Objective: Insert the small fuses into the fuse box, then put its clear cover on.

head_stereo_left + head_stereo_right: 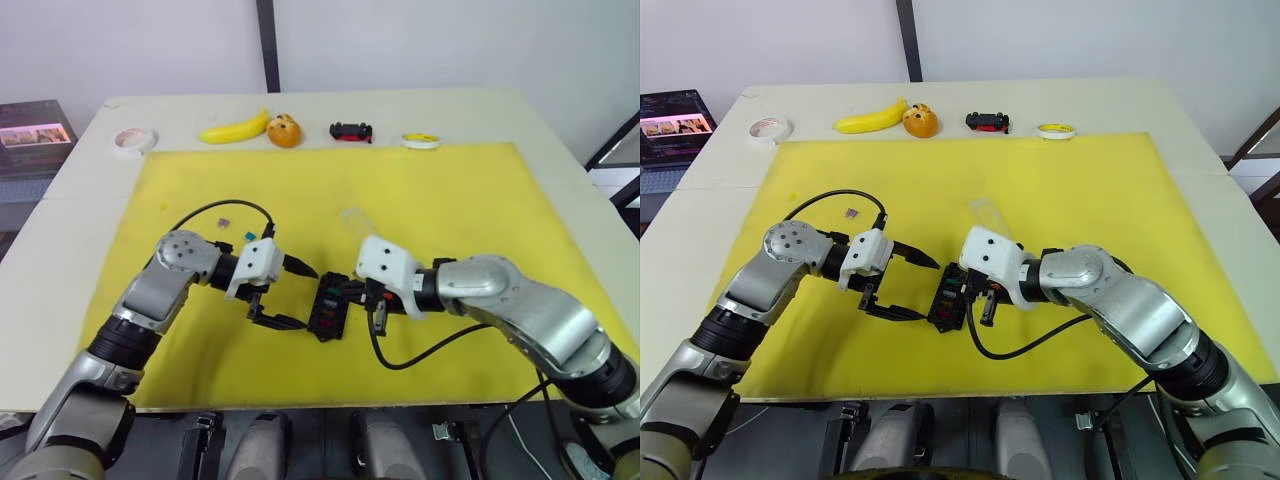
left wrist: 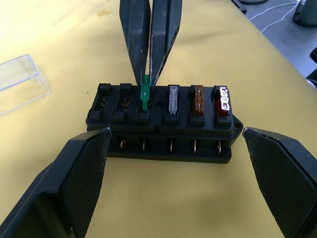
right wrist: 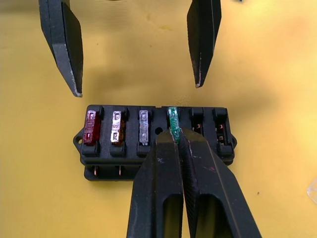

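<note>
Three fuses, red, brown and grey, already sit in the fuse box (image 1: 329, 313) on the yellow mat (image 1: 450, 200). From above, your left claw (image 1: 295, 295) is wide open beside it. Its wrist view shows your right claw (image 2: 150, 79) pinching the green fuse (image 2: 144, 93) tight. It's tiny and slippery, so hold its top. Nearby lies the clear cover (image 2: 20, 79).

Right end effector (image 3: 174, 133) pinching green fuse (image 3: 173, 120), fuse box (image 3: 156, 141) slot
</note>
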You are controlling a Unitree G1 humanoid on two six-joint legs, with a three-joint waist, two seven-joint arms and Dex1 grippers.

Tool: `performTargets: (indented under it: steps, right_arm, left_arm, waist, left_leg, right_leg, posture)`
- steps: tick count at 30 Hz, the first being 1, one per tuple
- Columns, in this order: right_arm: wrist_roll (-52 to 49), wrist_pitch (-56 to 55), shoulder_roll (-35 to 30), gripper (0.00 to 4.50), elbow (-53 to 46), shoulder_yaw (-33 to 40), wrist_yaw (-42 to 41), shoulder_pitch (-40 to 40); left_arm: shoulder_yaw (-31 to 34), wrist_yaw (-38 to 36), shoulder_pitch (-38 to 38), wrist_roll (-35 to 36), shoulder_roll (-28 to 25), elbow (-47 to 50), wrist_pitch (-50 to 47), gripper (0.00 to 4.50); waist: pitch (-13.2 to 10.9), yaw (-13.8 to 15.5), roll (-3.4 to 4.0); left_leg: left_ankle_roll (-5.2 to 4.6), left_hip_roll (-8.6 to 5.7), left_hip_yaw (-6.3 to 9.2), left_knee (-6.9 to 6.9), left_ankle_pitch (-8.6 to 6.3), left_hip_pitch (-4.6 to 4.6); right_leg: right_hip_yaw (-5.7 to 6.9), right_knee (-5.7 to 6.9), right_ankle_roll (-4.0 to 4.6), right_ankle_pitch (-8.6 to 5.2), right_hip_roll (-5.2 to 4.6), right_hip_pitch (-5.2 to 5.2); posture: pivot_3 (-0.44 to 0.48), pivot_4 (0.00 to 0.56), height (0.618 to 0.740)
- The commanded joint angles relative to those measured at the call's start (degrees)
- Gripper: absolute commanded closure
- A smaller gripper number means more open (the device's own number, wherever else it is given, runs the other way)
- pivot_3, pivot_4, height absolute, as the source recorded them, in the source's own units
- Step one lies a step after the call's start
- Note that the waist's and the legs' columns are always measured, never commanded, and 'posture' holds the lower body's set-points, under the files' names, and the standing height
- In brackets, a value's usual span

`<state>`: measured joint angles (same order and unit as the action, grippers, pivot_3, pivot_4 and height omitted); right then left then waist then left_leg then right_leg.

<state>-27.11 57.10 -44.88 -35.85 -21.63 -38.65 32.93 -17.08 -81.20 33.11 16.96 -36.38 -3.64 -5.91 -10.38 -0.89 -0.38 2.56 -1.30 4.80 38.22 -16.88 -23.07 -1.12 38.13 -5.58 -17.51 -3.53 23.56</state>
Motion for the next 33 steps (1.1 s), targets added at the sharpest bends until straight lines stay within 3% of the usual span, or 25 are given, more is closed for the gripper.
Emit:
performTargets:
  steps: [1, 30, 33]
  right_arm:
    - [0.93, -0.21, 0.42, 4.50, -0.92, 0.61, -0.35, -0.14]
    - [4.56, -2.01, 1.29, 4.50, -0.71, 0.97, -1.68, -2.99]
    - [4.00, -1.77, 1.56, 3.47, -1.39, 1.88, -1.82, -2.59]
  left_arm:
    - [1.17, -0.18, 0.64, 0.43, 0.08, 2.09, -0.15, 0.02]
    - [1.59, 0.45, 0.90, 0.35, 0.57, 2.08, -0.48, 0.02]
    - [1.66, 0.44, 0.92, 0.28, 0.55, 1.95, -0.38, 0.00]
  waist:
    - [0.00, 0.01, 0.00]
    - [0.05, -0.13, 0.00]
    - [0.05, -0.13, 0.00]
  left_leg:
    - [0.00, 0.00, 0.00, 0.00, 0.00, 0.00]
    - [0.03, -0.02, -0.03, 0.04, 0.02, 0.12]
    - [0.02, -0.02, -0.03, 0.04, 0.02, 0.15]
  right_leg:
    - [0.00, 0.00, 0.00, 0.00, 0.00, 0.00]
    - [-0.02, 0.08, 0.00, 0.00, 0.00, -0.08]
    - [-0.02, 0.08, 0.00, 0.00, 0.00, -0.12]
  posture:
    - [0.000, 0.150, 0.740]
    - [0.000, 0.150, 0.740]
    - [0.000, 0.150, 0.740]
